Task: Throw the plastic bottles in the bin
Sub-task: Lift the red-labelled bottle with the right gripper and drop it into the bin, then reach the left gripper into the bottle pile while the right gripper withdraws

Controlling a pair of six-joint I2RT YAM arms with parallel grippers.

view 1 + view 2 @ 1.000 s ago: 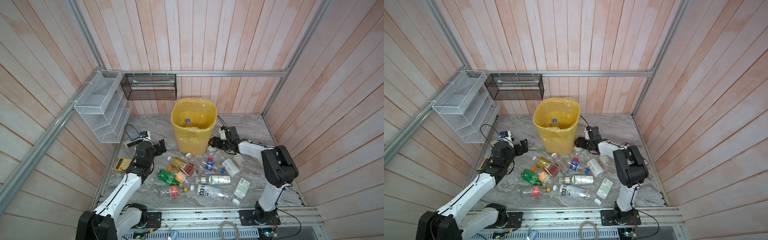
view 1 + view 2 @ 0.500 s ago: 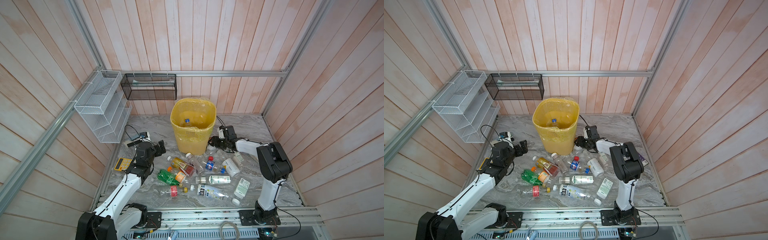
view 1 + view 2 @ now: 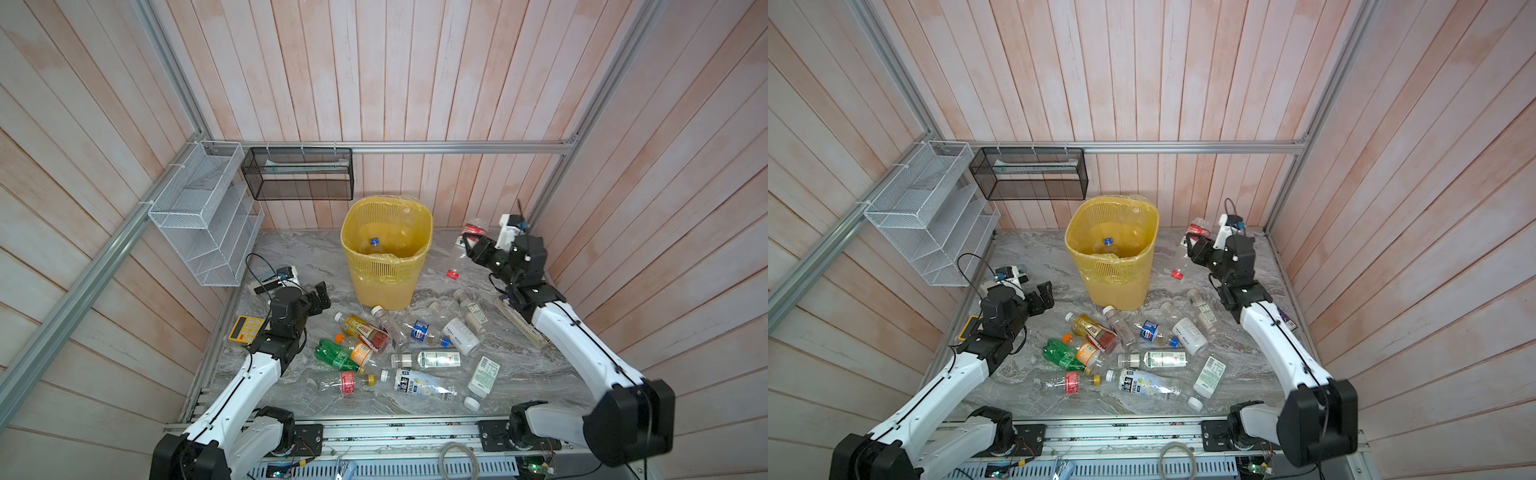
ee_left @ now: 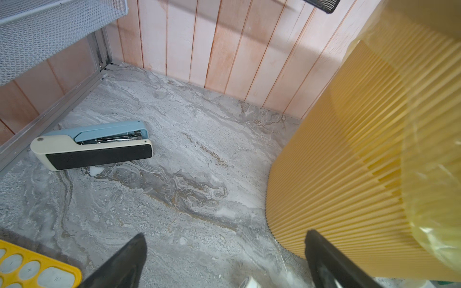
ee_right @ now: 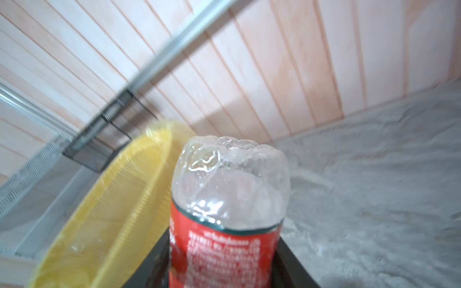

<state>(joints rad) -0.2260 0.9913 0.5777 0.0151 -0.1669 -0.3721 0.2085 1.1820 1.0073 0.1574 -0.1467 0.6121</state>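
Observation:
The yellow lattice bin [image 3: 384, 286] [image 3: 1113, 282] stands at the back middle, with a blue-capped bottle [image 3: 374, 242] inside. My right gripper [image 3: 467, 240] [image 3: 1191, 243] [image 5: 225, 249] is raised to the right of the bin's rim. It is shut on a clear plastic bottle with a red label [image 3: 471, 228] [image 5: 230, 184], whose red cap hangs down. Several more plastic bottles [image 3: 415, 332] lie on the floor in front of the bin, among them a green one [image 3: 332, 355]. My left gripper [image 3: 322, 295] [image 4: 224, 251] is open and empty, low beside the bin's left wall [image 4: 349, 149].
A yellow calculator [image 3: 246, 329] and a stapler [image 4: 92, 147] lie by the left wall. A white mesh rack [image 3: 203, 216] and a black mesh rack [image 3: 297, 174] hang in the back left corner. A flat book [image 3: 1285, 318] lies under my right arm.
My right gripper has closed on the red-label bottle and lifted it from the floor beside the bin's base, up and to the right. The left arm has not moved.

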